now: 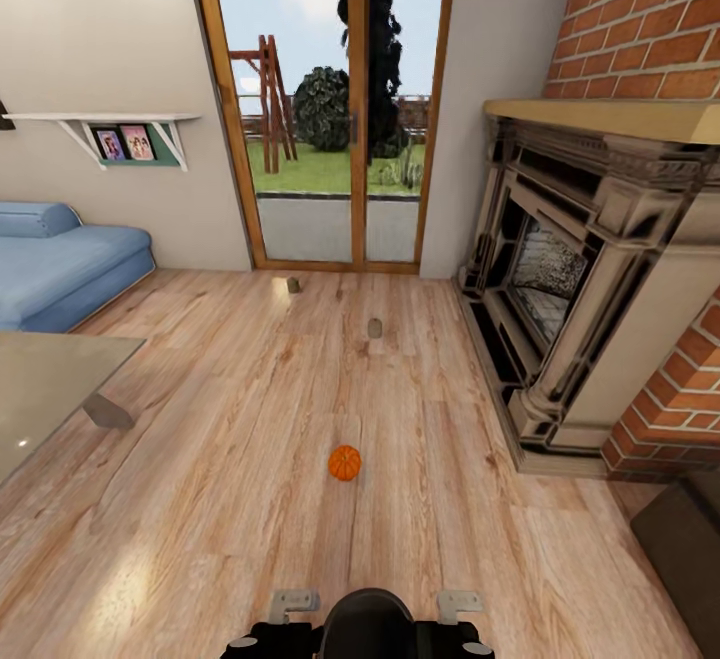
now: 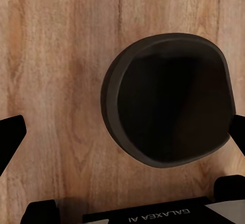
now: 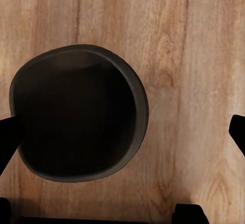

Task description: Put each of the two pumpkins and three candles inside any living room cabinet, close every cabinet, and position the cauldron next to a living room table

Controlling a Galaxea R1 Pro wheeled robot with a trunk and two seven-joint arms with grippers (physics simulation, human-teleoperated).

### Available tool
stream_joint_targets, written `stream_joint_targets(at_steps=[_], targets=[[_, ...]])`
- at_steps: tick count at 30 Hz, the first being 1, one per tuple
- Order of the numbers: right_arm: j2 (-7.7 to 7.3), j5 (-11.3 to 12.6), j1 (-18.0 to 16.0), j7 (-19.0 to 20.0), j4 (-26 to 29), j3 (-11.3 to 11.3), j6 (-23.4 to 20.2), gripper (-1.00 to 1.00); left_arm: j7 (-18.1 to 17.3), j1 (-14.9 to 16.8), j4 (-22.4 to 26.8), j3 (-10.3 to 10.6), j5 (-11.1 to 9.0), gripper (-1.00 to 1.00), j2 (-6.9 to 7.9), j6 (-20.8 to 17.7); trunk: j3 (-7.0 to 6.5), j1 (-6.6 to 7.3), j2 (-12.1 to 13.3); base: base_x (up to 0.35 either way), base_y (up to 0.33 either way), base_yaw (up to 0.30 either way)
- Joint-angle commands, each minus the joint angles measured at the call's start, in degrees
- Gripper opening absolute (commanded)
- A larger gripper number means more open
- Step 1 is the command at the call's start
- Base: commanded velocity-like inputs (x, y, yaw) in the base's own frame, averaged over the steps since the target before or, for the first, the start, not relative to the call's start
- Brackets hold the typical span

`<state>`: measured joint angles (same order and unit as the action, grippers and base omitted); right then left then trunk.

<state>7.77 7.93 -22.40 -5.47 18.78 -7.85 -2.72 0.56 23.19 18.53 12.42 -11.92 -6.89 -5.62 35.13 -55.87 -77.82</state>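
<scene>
Head view has one pumpkin [image 1: 344, 462] on the floor at lower centre, two candles [image 1: 374, 327] further up. Probably light, hard, rolls easily, so pinch it across the ribs. Both wrist views show each hand [image 2: 122, 132] released.

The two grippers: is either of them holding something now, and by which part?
Nothing is held. The left gripper and right gripper are open, fingers wide apart over the wood floor; the pumpkin lies untouched ahead.
</scene>
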Motion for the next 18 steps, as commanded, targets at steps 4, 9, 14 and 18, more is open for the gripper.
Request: stream_joint_targets(at_steps=[4,9,14,18], targets=[[-0.03,0.6,-0.01,-0.42,0.12,-0.49,-0.27,1.0,0.06,0.02,0.12,0.33,-0.55,1.0,0.04,-0.27,0.77,-0.88,-1.65,0.0,0.0,0.0],[-0.03,0.69,-0.01,-0.44,0.12,-0.44,-0.27,1.0,0.04,0.0,0.1,0.33,-0.48,1.0,0.04,-0.27,1.67,-1.98,-3.65,0.0,0.0,0.0],[-0.03,0.76,-0.01,-0.45,0.12,-0.44,-0.27,1.0,0.02,0.0,0.1,0.33,-0.53,1.0,0.04,-0.27,2.57,-3.08,-5.66,0.0,0.0,0.0],[-0.03,0.77,-0.01,-0.44,0.12,-0.46,-0.27,1.0,-0.02,-0.02,0.1,0.33,-0.49,1.0,0.02,-0.27,3.29,-3.96,-7.26,0.0,0.0,0.0]])
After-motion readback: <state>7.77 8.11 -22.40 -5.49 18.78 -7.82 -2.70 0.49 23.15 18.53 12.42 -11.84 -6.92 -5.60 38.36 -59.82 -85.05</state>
